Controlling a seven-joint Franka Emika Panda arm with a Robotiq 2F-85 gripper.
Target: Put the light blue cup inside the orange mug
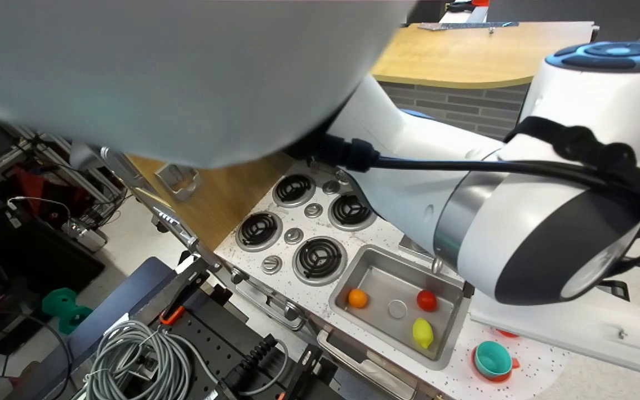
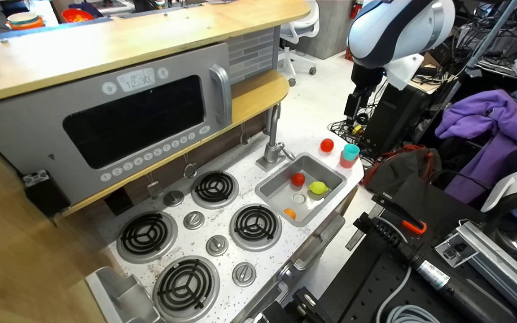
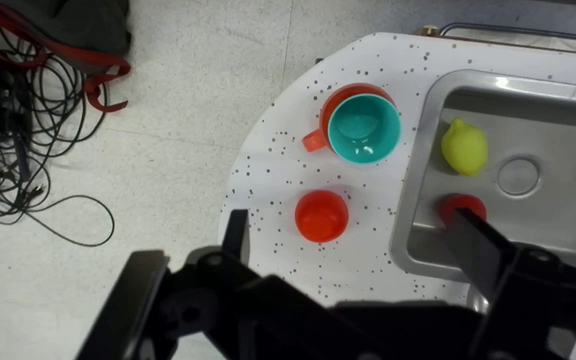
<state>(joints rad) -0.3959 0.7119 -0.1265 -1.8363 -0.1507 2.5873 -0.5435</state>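
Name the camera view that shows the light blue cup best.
The wrist view: there the light blue cup looks largest, its full rim and interior plain to see, overlapping the orange mug. Both exterior views show the light blue cup too, but much smaller and at a slant.

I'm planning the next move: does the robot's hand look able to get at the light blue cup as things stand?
Probably yes, once it comes down: the hand hangs open, nothing covers the light blue cup, and the orange mug seems to surround only its lower part, leaving the upper wall free.
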